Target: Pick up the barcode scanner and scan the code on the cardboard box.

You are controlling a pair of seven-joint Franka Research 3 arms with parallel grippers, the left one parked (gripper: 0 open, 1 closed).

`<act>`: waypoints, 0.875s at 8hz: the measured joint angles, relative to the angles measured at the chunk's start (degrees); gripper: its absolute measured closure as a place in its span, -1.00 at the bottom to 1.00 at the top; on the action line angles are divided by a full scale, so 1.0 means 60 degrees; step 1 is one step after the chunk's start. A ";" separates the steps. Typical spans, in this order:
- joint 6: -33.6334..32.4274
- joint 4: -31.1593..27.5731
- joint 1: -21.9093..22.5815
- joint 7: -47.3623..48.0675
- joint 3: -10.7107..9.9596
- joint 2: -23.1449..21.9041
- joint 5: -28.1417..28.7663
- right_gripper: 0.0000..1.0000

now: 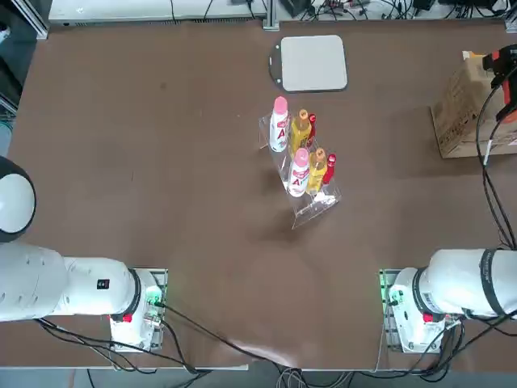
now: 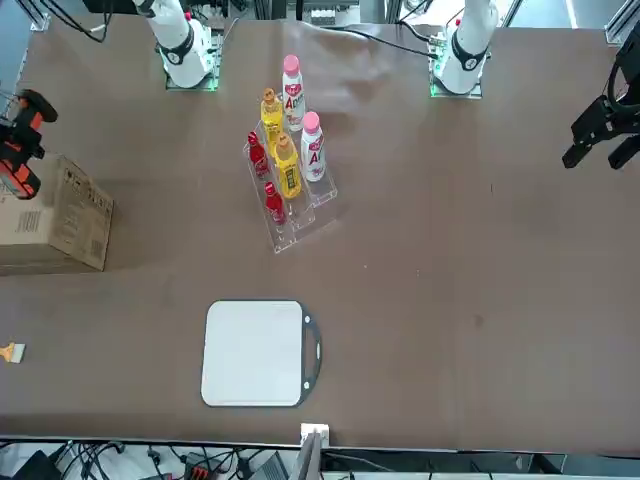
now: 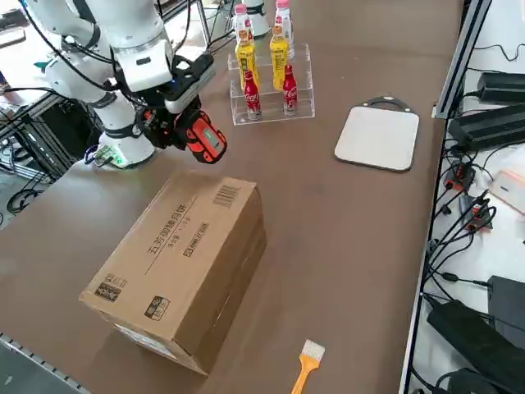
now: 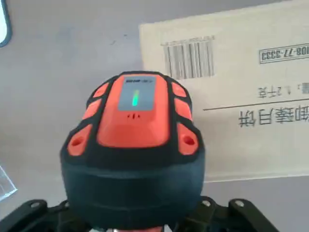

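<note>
Near box (image 3: 176, 263), right gripper (image 4: 135, 225) grips scanner (image 4: 133, 125); bottles (image 1: 300, 133) racked.

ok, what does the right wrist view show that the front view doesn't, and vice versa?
Wrist only: the barcode scanner's top with a green light, and the barcode facing it on the cardboard box.
Front only: brush, the bottles, parked left arm.
Both: scanner held in the right end effector, shut on it, beside or over the box; the brown table.
</note>
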 joint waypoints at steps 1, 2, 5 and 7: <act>0.0017 0.0228 -0.0024 0.0000 0.0006 0.0301 -0.0030 0.29; 0.0041 0.0506 -0.0032 -0.0006 0.0008 0.0671 -0.0055 0.29; 0.0050 0.1345 -0.0050 -0.0037 0.0012 0.1597 -0.0240 0.29; 0.0038 0.1421 -0.0100 -0.0064 0.0011 0.1776 -0.0245 0.29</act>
